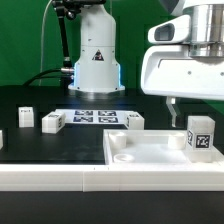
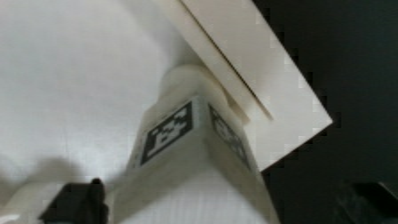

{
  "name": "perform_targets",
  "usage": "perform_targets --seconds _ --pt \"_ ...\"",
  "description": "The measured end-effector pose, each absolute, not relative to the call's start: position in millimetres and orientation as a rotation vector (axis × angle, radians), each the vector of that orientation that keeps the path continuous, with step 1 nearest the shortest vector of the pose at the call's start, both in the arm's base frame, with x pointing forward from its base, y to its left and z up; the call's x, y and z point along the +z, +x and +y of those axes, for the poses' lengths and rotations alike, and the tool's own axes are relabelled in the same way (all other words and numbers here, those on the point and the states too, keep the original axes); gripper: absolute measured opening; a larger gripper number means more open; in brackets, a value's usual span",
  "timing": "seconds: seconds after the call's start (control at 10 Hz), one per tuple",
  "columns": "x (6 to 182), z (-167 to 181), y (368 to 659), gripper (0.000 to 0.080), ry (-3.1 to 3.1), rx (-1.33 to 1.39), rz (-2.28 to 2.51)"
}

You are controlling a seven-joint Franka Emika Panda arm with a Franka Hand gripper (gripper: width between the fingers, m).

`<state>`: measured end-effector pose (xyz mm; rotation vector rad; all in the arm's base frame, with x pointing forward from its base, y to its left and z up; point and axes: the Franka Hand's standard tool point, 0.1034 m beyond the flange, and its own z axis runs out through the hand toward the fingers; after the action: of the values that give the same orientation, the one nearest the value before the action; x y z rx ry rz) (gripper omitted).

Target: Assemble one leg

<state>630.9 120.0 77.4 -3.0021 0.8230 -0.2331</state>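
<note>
In the exterior view we see the leg [image 1: 200, 136] standing upright on the large flat white piece with a raised rim [image 1: 150, 152], near the right edge of that piece, with its black-and-white tag facing the camera. The end effector [image 1: 173, 110] hangs just above the leg; one thin finger [image 1: 171, 108] comes down from the big white wrist housing [image 1: 186, 70], and we cannot tell from this view if the fingers are apart or together, or if they touch the leg. In the wrist view the leg [image 2: 187, 150] fills the middle of the picture, its tag clear on one face, and it lies against the white surface beside a raised white rim [image 2: 258, 70]; a dark fingertip [image 2: 75, 200] shows at the edge, apart from the leg as far as we can see. On the dark bench [image 1: 40, 100], farther to the left, three more small white blocks [image 1: 52, 122] stand well apart from the big piece, and another one [image 1: 132, 121] stands just behind it. The marker board [image 1: 95, 117] lies flat in front of the robot base [image 1: 95, 60].
</note>
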Motion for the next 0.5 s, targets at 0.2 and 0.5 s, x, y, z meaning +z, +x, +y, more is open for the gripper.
perform_targets --seconds 0.2,0.5 --pt "77.4 119.4 631.0 0.0649 -3.068 -0.239 0.621" --pt "77.4 118.5 631.1 0.0649 -3.129 -0.242 0.366"
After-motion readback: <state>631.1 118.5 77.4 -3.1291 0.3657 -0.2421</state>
